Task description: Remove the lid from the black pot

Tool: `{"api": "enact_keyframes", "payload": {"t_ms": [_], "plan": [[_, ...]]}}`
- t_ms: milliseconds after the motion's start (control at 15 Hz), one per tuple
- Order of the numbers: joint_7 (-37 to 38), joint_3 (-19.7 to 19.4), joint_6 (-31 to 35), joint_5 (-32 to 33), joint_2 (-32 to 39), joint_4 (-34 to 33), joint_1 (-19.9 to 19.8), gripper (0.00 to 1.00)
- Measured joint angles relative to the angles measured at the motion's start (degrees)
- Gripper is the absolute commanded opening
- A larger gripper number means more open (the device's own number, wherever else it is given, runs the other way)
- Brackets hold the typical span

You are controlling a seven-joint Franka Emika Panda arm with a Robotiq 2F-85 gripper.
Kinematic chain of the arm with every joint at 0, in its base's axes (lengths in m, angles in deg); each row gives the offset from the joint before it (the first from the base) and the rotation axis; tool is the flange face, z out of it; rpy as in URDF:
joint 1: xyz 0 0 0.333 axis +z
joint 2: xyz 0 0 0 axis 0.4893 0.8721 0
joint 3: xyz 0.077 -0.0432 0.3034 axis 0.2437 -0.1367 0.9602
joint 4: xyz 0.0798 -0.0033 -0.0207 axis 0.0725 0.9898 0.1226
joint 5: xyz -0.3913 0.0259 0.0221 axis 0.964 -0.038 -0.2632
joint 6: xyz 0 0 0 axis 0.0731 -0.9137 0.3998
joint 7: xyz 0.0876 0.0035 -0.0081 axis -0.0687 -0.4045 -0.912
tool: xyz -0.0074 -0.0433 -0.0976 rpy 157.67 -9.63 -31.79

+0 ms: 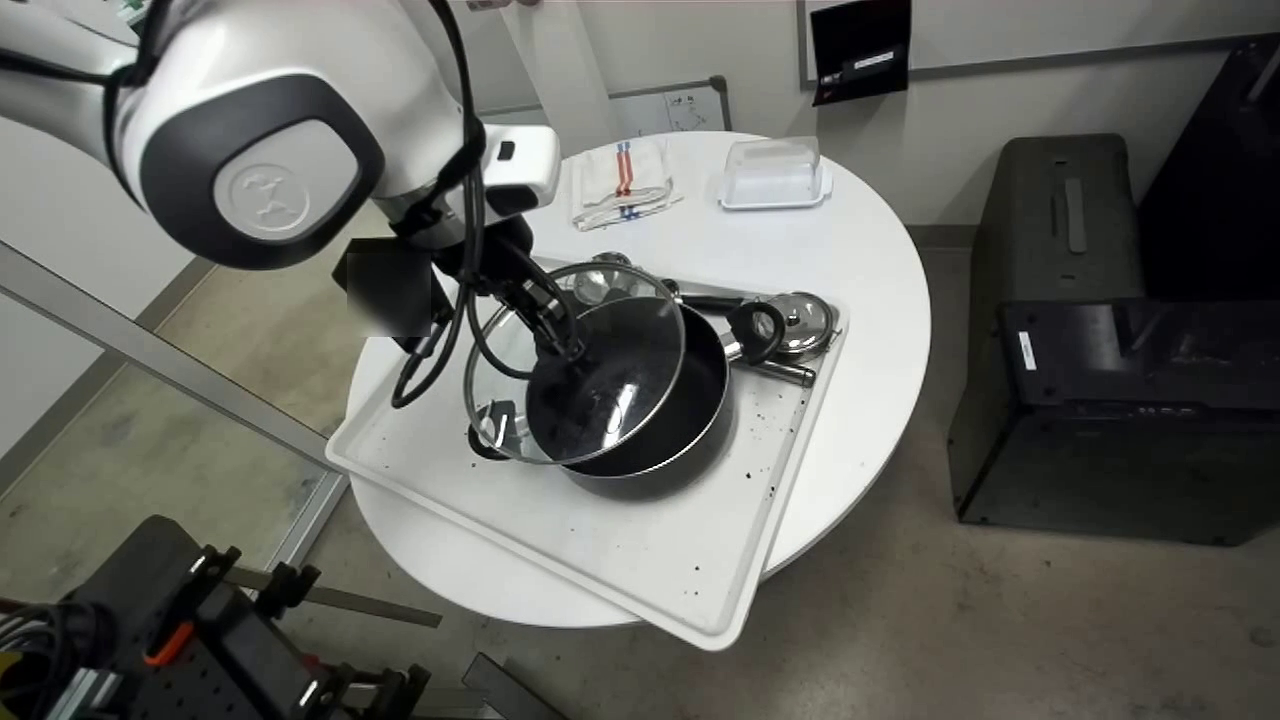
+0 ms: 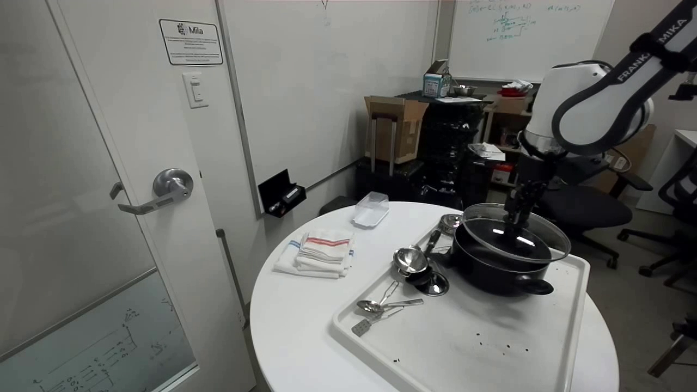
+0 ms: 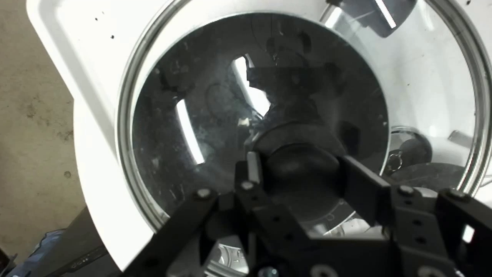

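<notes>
The lid (image 1: 640,400) is a round clear glass disc with a metal rim and a dark knob (image 3: 301,173). My gripper (image 3: 300,165) is shut on that knob, with one finger on each side. In both exterior views the gripper (image 1: 570,352) (image 2: 514,223) holds the lid (image 2: 550,242) above the black pot (image 1: 665,485), shifted to one side. The lid looks somewhat tilted. The pot (image 2: 484,272) sits upright with its dark interior partly uncovered. In the wrist view, the lid (image 3: 215,127) fills the middle and the pot's dark round shape shows through the glass.
The pot stands on a white tray (image 2: 463,337) on a round white table (image 1: 880,300). Small shiny metal pots (image 2: 411,261), a metal lid (image 1: 800,320) and utensils (image 2: 381,307) lie beside the pot. Folded towels (image 2: 321,253) and a clear plastic box (image 2: 371,209) are behind.
</notes>
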Motion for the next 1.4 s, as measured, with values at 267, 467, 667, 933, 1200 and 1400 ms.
{"api": "enact_keyframes", "payload": {"t_ms": [267,467,667,933,1200,1400], "plan": [[0.5,0.0,3.5,3.6,-2.0,4.1,4.5,0.27],[2.7,-0.5,6.7,7.2,-2.7,6.7,9.0,0.27],[6.3,-1.4,9.1,10.5,-2.8,8.1,14.4,0.27],[11.6,-3.7,11.0,14.4,-2.7,8.8,22.5,0.27],[16.1,-5.8,11.8,17.1,-1.8,8.8,29.6,0.27],[18.1,-7.1,12.8,17.4,0.2,7.9,33.1,0.27]]}}
